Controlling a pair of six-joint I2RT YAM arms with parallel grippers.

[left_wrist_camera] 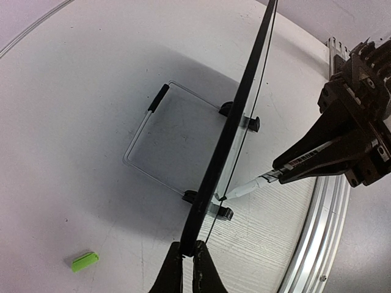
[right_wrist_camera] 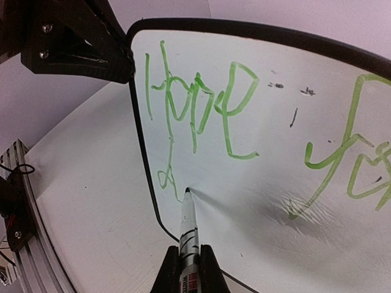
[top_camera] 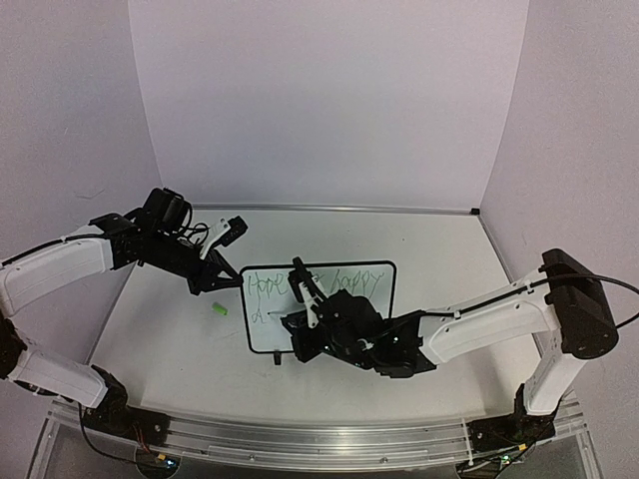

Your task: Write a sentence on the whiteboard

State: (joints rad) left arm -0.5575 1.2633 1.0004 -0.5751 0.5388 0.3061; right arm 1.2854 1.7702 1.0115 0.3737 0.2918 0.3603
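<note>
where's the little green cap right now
In the top view the green cap lies on the table just left of the whiteboard, apart from its left edge; the left wrist view shows it at lower left.

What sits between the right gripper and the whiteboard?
A marker, held in the right gripper, its tip touching the whiteboard near its left edge. The right wrist view shows it best.

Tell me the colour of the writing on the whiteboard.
Light green; the sentence shows clearest in the right wrist view.
</note>
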